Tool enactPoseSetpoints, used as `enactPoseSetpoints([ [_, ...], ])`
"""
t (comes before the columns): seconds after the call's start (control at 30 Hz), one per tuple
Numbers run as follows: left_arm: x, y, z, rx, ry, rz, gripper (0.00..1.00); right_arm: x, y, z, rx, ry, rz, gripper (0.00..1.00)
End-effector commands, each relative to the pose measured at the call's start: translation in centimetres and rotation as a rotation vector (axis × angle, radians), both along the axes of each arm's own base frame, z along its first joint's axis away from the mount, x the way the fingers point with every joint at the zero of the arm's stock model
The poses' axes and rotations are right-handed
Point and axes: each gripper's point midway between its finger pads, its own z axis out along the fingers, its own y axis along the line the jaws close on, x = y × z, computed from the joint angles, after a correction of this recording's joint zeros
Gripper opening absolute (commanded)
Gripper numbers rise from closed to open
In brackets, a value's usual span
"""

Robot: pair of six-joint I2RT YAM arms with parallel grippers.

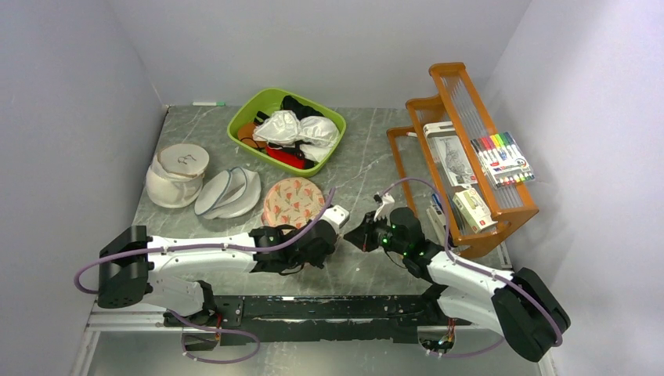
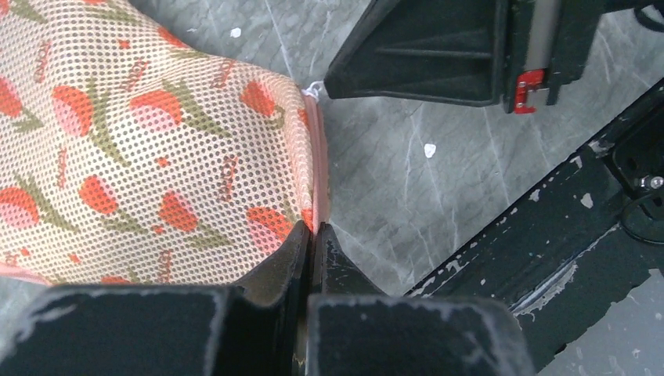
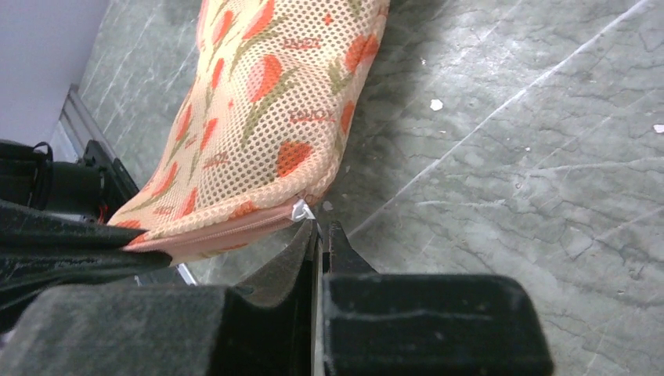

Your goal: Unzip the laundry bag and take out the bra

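Observation:
The laundry bag (image 1: 291,200) is a pale pink mesh pouch with orange-red flowers, its zip edge held up off the grey table and its near half under my left arm. My left gripper (image 1: 330,235) is shut on the bag's pink zip edge (image 2: 315,196), fingertips meeting (image 2: 315,227). My right gripper (image 1: 354,235) is shut (image 3: 322,225) at the bag's corner, on the small white zip pull (image 3: 301,210). The right gripper's fingers (image 2: 423,55) show just beyond that corner in the left wrist view. The zip looks closed. The black bra is hidden.
A green bin (image 1: 249,113) with white bras and dark items stands at the back. Round white mesh bags (image 1: 227,192) and a white bowl-like thing (image 1: 174,176) lie at the left. An orange rack (image 1: 462,168) with markers stands right. A black rail (image 1: 329,307) runs along the near edge.

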Motion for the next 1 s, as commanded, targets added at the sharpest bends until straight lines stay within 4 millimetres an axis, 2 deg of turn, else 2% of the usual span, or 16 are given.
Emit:
enactPoseSetpoints([
  [0.0,-1.2,-1.7,1.7,-0.099,0.033,-0.063,0.07,3.1,-2.9,-1.5,-0.134,-0.014,-0.195,0.00],
  [0.03,-1.2,-2.1,1.8,-0.102,0.034,-0.075,0.12,3.4,-3.2,-1.5,-0.154,-0.011,-0.214,0.00],
  [0.07,-1.2,-2.4,1.7,-0.096,0.035,-0.082,0.22,3.7,-3.6,-1.4,-0.170,-0.013,-0.237,0.00],
  [0.13,-0.9,-2.9,2.0,-0.090,0.029,-0.080,0.54,3.6,-4.8,-1.6,-0.199,-0.003,-0.291,0.00],
  [0.2,-0.6,-3.5,3.1,-0.113,0.009,-0.091,0.72,3.3,-5.7,-1.5,-0.198,0.006,-0.338,0.00],
  [0.23,-0.4,-3.8,3.9,-0.125,-0.004,-0.102,0.76,3.1,-5.8,-1.2,-0.181,0.003,-0.340,0.00],
  [0.33,1.2,-4.1,7.3,-0.182,-0.061,-0.122,0.83,2.4,-5.8,-0.1,-0.156,0.003,-0.329,0.23],
  [0.43,4.9,-2.7,12.5,-0.234,-0.149,-0.111,0.86,2.3,-6.4,1.5,-0.161,-0.027,-0.338,0.38],
  [0.53,9.4,0.1,18.1,-0.296,-0.264,-0.036,0.95,2.6,-6.6,3.6,-0.167,-0.085,-0.337,0.50],
  [0.6,12.9,3.0,21.8,-0.333,-0.375,0.079,1.00,2.8,-6.2,5.0,-0.160,-0.120,-0.313,0.57],
  [0.73,17.3,8.1,27.7,-0.340,-0.567,0.311,0.99,3.0,-4.4,5.6,-0.169,-0.104,-0.216,0.67],
  [0.8,19.0,11.0,29.4,-0.337,-0.628,0.431,0.99,3.1,-2.9,5.5,-0.176,-0.084,-0.153,0.71],
  [0.87,20.1,13.8,30.1,-0.316,-0.680,0.509,0.99,3.2,-1.4,5.4,-0.197,-0.073,-0.096,0.73],
  [0.9,20.5,15.2,29.9,-0.289,-0.700,0.558,0.99,3.3,-0.6,5.2,-0.218,-0.071,-0.076,0.74],
  [0.93,20.6,18.4,29.2,-0.235,-0.739,0.662,0.99,3.3,1.1,5.2,-0.279,-0.086,-0.044,0.78],
  [0.97,20.6,19.8,28.7,-0.215,-0.751,0.707,0.99,3.2,2.0,4.6,-0.328,-0.087,-0.027,0.80],
])
